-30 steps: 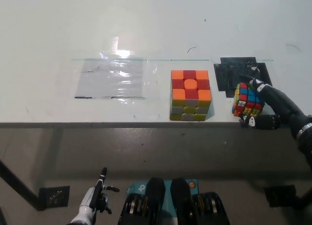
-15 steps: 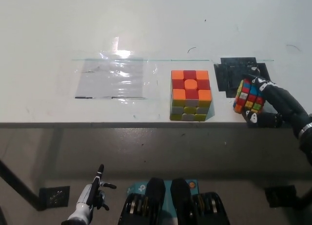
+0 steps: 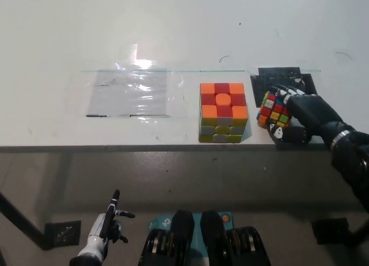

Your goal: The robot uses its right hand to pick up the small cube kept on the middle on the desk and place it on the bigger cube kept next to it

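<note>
Black right hand is wrapped around the small cube, a multicolour tiled puzzle block held tilted near the desk's front edge, just right of the bigger cube but not touching it. Bigger cube is blocky with orange/red tiles on top and yellow/pale ones on the front face, sitting flat beside a glossy clear plastic sheet taped to the smooth white top. White left hand hangs low below the desk, fingers apart, holding nothing.

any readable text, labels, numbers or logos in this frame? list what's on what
None readable.
Teal plate at the bottom middle: small marks, too blurred to read.
Bigger cube and small cube held in the right hand: plain coloured stickers only.
Desk: no print.
</note>
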Robot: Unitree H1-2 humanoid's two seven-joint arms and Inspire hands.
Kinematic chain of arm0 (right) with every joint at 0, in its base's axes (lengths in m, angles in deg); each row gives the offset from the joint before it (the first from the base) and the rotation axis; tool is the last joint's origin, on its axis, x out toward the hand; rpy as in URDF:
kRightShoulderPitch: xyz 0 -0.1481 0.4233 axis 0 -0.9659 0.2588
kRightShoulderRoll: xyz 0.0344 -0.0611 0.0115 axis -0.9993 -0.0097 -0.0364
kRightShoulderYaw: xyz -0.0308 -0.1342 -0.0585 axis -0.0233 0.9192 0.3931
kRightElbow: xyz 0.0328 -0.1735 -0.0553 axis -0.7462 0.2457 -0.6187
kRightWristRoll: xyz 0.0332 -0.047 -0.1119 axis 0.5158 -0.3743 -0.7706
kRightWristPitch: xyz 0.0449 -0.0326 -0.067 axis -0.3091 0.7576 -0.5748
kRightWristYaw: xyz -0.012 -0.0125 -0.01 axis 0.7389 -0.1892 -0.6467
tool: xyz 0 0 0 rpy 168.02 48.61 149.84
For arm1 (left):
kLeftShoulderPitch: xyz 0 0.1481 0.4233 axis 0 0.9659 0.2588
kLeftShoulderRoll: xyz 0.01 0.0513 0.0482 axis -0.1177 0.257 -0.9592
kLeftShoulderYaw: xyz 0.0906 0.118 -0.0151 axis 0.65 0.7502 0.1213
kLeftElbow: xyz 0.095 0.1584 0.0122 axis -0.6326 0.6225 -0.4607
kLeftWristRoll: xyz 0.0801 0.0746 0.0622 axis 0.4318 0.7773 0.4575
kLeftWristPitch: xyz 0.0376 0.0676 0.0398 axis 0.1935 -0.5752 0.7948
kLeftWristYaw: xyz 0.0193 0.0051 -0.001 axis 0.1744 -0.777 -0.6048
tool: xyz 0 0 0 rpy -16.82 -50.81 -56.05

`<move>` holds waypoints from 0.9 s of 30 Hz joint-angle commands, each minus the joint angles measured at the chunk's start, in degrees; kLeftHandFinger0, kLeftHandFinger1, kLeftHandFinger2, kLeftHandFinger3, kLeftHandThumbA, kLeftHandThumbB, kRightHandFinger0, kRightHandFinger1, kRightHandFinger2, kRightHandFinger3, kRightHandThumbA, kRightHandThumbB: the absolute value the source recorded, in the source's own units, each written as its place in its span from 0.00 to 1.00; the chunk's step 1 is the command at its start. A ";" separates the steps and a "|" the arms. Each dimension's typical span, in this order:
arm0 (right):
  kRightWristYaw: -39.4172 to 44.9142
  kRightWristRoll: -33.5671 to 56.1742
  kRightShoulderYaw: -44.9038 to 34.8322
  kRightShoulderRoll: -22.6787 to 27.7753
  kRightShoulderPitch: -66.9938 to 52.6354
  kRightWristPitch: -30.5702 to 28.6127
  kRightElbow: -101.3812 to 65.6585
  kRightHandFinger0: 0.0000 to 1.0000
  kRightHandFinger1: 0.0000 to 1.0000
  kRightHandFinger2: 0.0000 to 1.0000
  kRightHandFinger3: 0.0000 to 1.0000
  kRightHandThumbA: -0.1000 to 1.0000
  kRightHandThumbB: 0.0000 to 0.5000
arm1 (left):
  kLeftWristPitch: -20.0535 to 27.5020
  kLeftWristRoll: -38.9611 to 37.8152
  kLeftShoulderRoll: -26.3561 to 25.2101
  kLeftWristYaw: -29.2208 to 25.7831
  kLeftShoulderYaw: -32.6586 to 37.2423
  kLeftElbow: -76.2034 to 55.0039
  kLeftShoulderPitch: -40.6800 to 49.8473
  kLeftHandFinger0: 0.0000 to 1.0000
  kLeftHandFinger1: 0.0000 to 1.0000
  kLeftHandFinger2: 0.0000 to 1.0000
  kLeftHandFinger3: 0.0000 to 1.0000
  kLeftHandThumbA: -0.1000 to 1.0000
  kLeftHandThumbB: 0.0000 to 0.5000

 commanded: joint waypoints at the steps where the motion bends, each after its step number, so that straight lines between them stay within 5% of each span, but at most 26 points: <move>1: 2.59 -5.15 1.98 0.18 1.35 2.13 0.82 0.14 0.42 0.89 1.00 0.42 0.89 | 1.59 -0.71 -0.84 -0.74 -0.75 -0.71 -2.60 0.33 0.00 0.00 0.00 1.00 1.00; 2: -1.33 -5.80 2.05 -0.47 1.52 -0.61 2.56 0.00 0.18 0.51 1.00 0.34 0.91 | 1.59 -0.72 -0.80 -0.79 -0.93 -0.72 -2.61 0.34 0.00 0.00 0.00 1.00 1.00; 4: -4.37 -6.94 2.24 -0.97 1.71 -2.17 3.76 0.00 0.04 0.32 1.00 0.29 0.80 | 1.59 -0.82 -0.81 -0.59 -1.20 -0.93 -2.59 0.36 0.00 0.00 0.00 1.00 1.00; 8: -11.50 -10.14 2.88 -1.55 2.28 -5.64 6.20 0.00 0.00 0.16 1.00 0.08 0.53 | 1.59 -0.47 -0.91 -0.77 -1.13 -0.97 -2.94 0.41 0.00 0.00 0.00 1.00 1.00; 9: -15.16 -11.89 3.53 -1.66 2.52 -6.98 7.42 0.00 0.00 0.09 1.00 0.00 0.27 | 1.59 -0.16 -0.95 -1.03 -0.90 -1.20 -2.88 0.41 0.00 0.00 0.00 1.00 1.00; 10: -17.93 -13.32 3.95 -1.72 2.63 -7.72 8.06 0.00 0.00 0.06 1.00 0.00 0.18 | 1.59 -0.23 -0.94 -1.08 -0.98 -1.22 -2.89 0.42 0.00 0.00 0.00 1.00 1.00; 13: -22.99 -15.54 4.45 -1.65 2.91 -9.02 9.28 0.00 0.00 0.20 1.00 0.00 0.01 | 1.59 -0.83 -0.89 -0.84 -1.53 -0.96 -3.23 0.38 0.00 0.00 0.00 1.00 1.00; 17: -24.42 -17.52 5.75 -1.18 3.70 -9.79 10.56 0.00 0.06 0.39 1.00 0.00 0.02 | 1.59 -0.14 -0.92 -1.37 -0.98 -0.92 -3.46 0.39 0.00 0.00 0.00 1.00 1.00; 20: -25.57 -19.11 6.73 -1.16 4.26 -9.93 11.98 0.00 0.15 0.50 0.79 0.00 0.02 | 1.59 -0.13 -0.93 -1.29 -0.95 -0.84 -3.54 0.40 0.00 0.00 0.00 1.00 1.00; 21: -26.04 -19.35 6.81 -1.29 4.25 -10.06 12.28 0.00 0.16 0.50 0.55 0.00 0.22 | 1.59 -0.21 -0.90 -1.17 -1.01 -0.74 -3.60 0.42 0.00 0.00 0.00 1.00 1.00; 22: -26.68 -19.48 6.86 -1.44 4.29 -10.36 12.83 0.00 0.18 0.52 0.41 0.00 0.22 | 1.59 -0.07 -0.90 -1.25 -0.90 -0.88 -3.54 0.43 0.00 0.00 0.00 1.00 1.00; 23: -27.35 -19.72 6.98 -1.60 4.37 -10.59 13.44 0.00 0.19 0.54 0.45 0.00 0.28 | 1.59 0.27 -0.94 -1.60 -0.61 -0.82 -3.55 0.43 0.00 0.00 0.00 1.00 1.00; 25: -28.19 -20.73 7.42 -1.68 4.40 -10.29 13.85 0.00 0.22 0.58 0.32 0.00 0.21 | 1.59 0.00 -0.91 -1.50 -0.82 -0.57 -3.67 0.41 0.00 0.00 0.00 1.00 1.00; 26: -28.78 -20.44 7.24 -1.79 4.34 -10.82 14.19 0.00 0.23 0.60 0.37 0.00 0.20 | 1.59 0.02 -0.92 -1.32 -0.79 -0.69 -3.63 0.42 0.00 0.00 0.00 1.00 1.00; 27: -29.02 -20.34 7.25 -1.84 4.34 -11.07 14.47 0.00 0.25 0.62 0.27 0.00 0.14 | 1.59 -0.10 -0.91 -1.21 -0.90 -0.80 -3.59 0.41 0.00 0.00 0.00 1.00 1.00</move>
